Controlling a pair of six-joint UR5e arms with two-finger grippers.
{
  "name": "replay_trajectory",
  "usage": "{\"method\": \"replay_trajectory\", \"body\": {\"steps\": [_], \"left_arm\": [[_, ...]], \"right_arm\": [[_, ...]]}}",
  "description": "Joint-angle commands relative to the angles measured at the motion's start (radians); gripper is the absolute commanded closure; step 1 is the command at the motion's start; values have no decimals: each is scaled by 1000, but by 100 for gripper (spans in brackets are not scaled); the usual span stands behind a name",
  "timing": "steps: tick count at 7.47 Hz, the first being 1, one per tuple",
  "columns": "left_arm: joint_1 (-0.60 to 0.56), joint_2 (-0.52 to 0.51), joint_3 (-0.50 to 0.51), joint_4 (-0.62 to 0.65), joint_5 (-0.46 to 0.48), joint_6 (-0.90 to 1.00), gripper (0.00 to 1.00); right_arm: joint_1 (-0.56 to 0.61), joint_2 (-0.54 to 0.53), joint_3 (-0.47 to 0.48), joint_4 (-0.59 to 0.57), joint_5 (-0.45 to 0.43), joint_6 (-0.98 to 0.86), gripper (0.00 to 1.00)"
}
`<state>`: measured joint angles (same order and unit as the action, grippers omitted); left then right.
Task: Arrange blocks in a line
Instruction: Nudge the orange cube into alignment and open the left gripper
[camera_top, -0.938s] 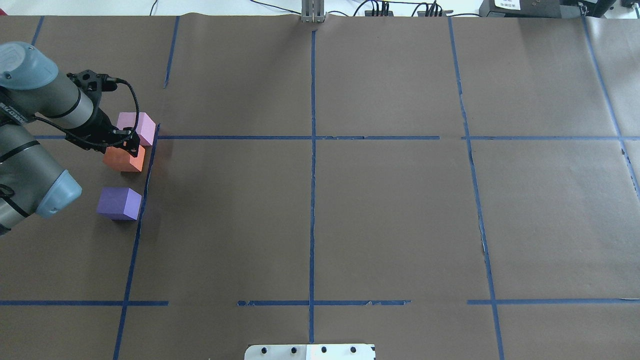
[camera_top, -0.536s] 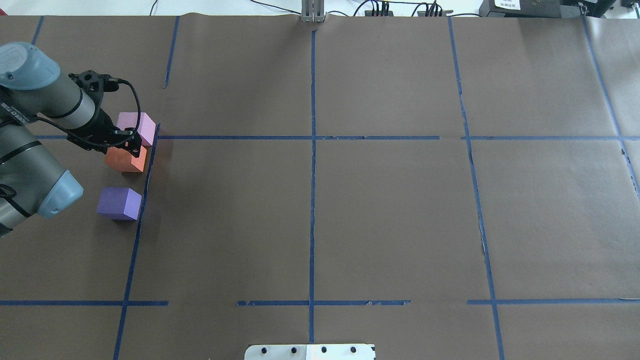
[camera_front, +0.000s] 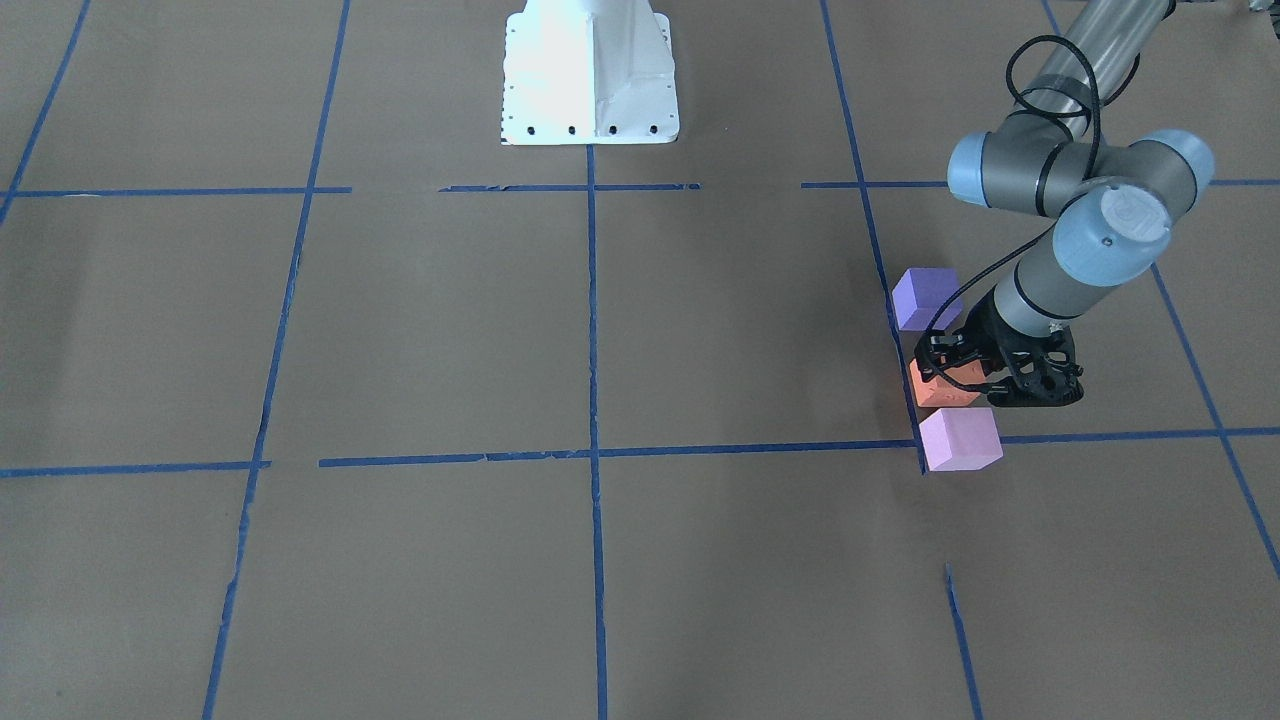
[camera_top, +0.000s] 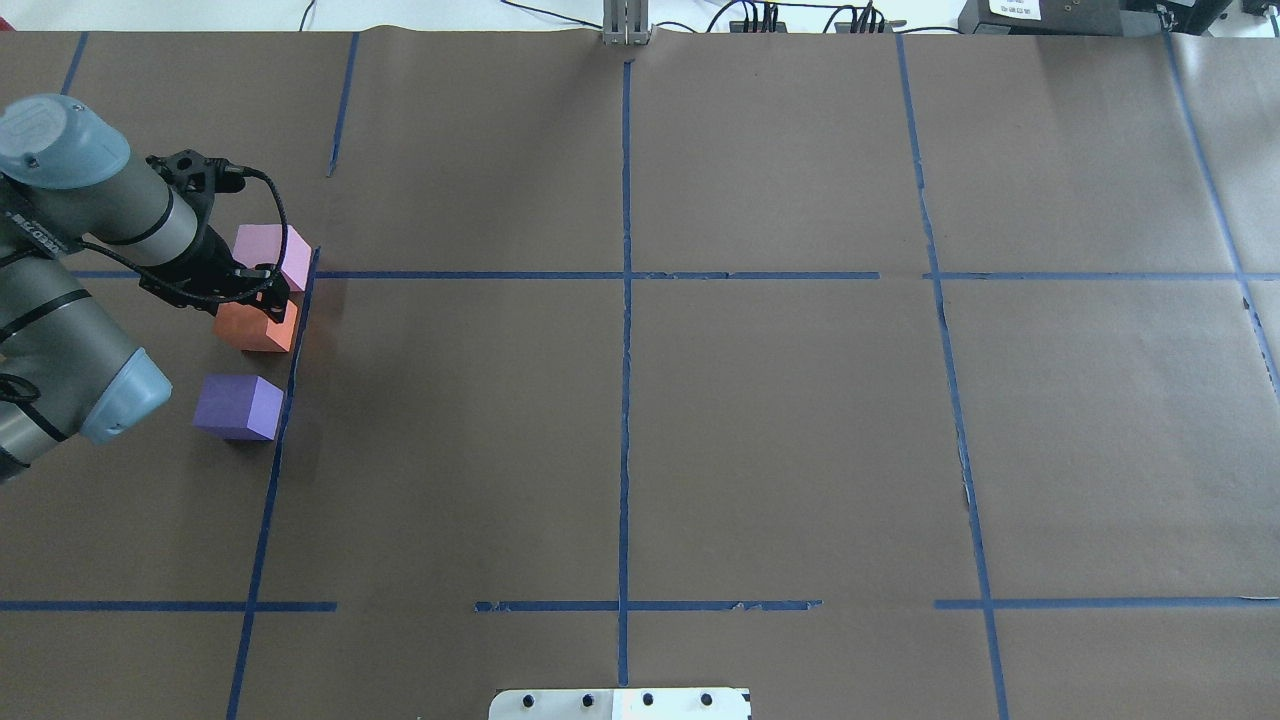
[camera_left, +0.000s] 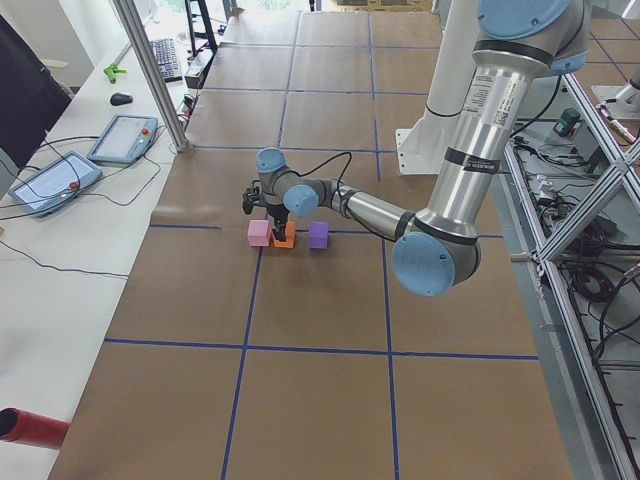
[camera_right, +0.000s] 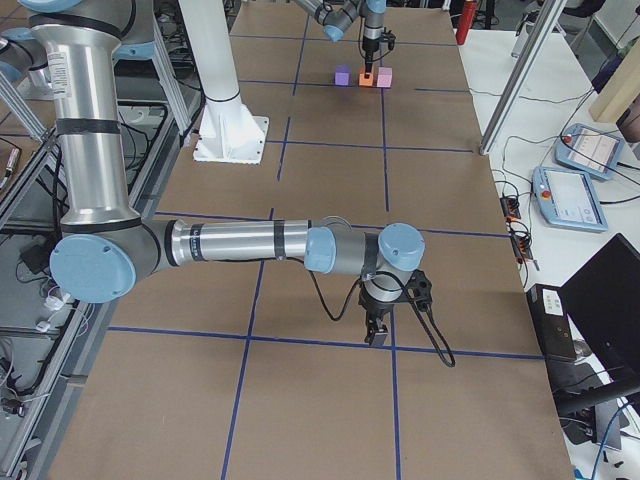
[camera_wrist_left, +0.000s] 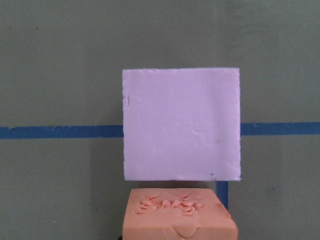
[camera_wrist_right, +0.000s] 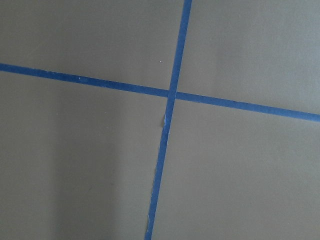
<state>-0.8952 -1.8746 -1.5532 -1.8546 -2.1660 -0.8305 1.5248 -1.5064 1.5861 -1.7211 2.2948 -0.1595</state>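
Three cubes stand in a row beside a blue tape line at the table's left end. The pale pink block (camera_top: 272, 252) is farthest from the robot, the orange block (camera_top: 255, 328) is in the middle, and the purple block (camera_top: 238, 406) is nearest. My left gripper (camera_top: 263, 298) points down and is part open around the orange block (camera_front: 938, 392), low at the table. In the left wrist view the orange block (camera_wrist_left: 177, 220) sits just short of the pink block (camera_wrist_left: 181, 125). My right gripper (camera_right: 377, 338) shows only in the exterior right view, so I cannot tell if it is open.
Brown paper with a grid of blue tape (camera_top: 625, 300) covers the table. The robot's white base (camera_front: 590, 70) stands at the middle of the near side. Tablets (camera_left: 50, 180) and cables lie beyond the far edge.
My left gripper and the orange block have shifted slightly toward the tape line and a little toward the purple block. The pink and purple blocks have not moved.
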Motion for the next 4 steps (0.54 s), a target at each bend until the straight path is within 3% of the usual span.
{"method": "replay_trajectory", "body": {"steps": [1,3,4], "left_arm": [[1,0,-2,0,0,1,31],[1,0,-1,0,-2,1,19],[1,0,-1,0,-2,2,6]], "right_arm": [[2,0,0,0,0,0,0],[0,0,0,0,0,0,0],[0,0,0,0,0,0,0]]}}
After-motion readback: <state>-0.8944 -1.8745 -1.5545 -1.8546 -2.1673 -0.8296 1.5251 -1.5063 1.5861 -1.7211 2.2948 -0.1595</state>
